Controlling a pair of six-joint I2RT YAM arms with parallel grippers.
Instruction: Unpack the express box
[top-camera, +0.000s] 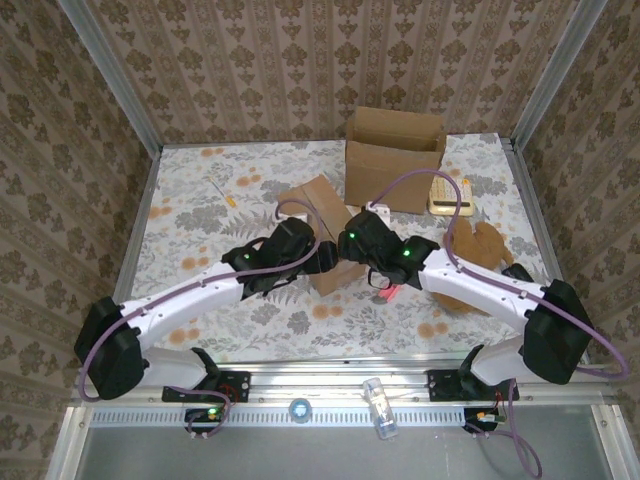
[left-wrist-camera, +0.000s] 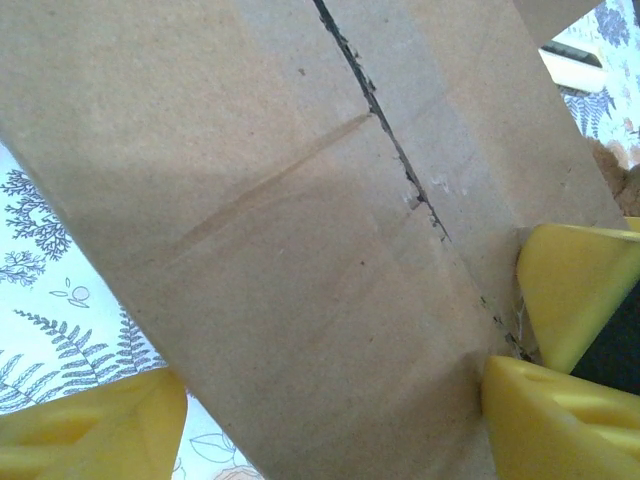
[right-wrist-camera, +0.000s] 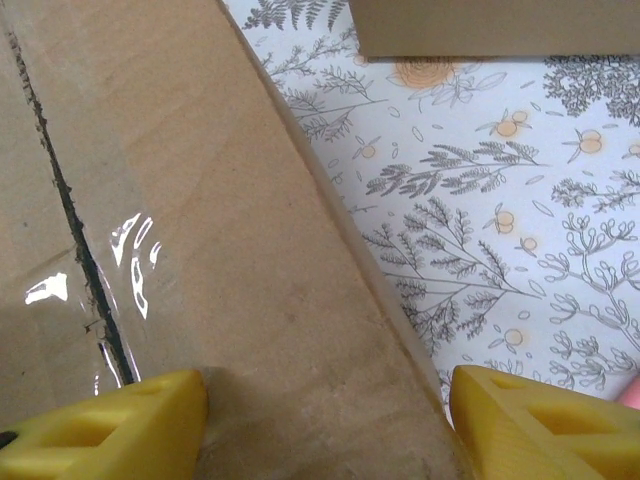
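Grippers flank the express box (top-camera: 318, 205), lying on the desk (top-camera: 190, 200): the left gripper (left-wrist-camera: 335, 385) spans half its width, jaws wide, clamping or only bracketing I cannot tell; the right gripper (right-wrist-camera: 330, 390) gapes over one long edge, a finger (right-wrist-camera: 110, 425) beside the slit taped seam (right-wrist-camera: 85, 255). Likely they steady it so the flaps can part; its plain cardboard shows no readable label.

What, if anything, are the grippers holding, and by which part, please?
It cannot be told: the left gripper and right gripper each straddle half of the small box, but a firm grip is unclear.
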